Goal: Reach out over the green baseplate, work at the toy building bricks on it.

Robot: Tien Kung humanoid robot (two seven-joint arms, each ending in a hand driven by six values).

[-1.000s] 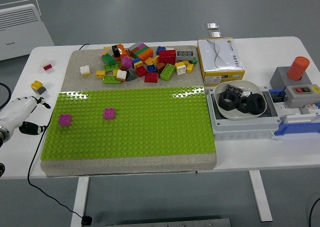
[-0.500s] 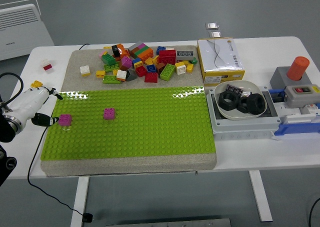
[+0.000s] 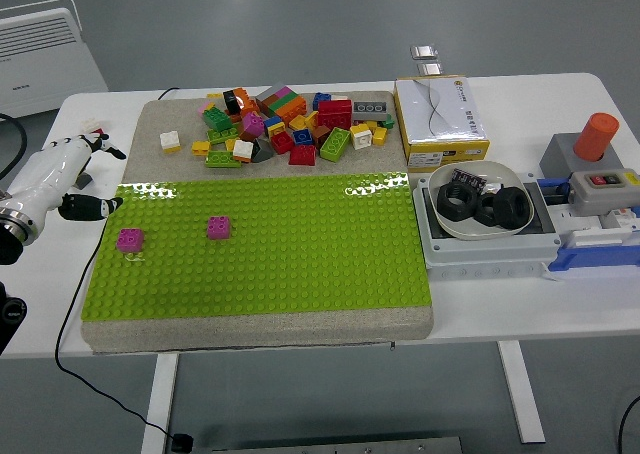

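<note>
The scene is seen in a single view from high above the desk's near edge, facing forward and down.

A smooth grey floor filled the space beyond and beneath the furniture, evenly lit and without hard shadows. A white rectangular table with a white metal leg stood across the view. At the upper left sat a white slatted appliance resembling a heater. A thin black cable trailed from the table's left side down to the floor.
</note>
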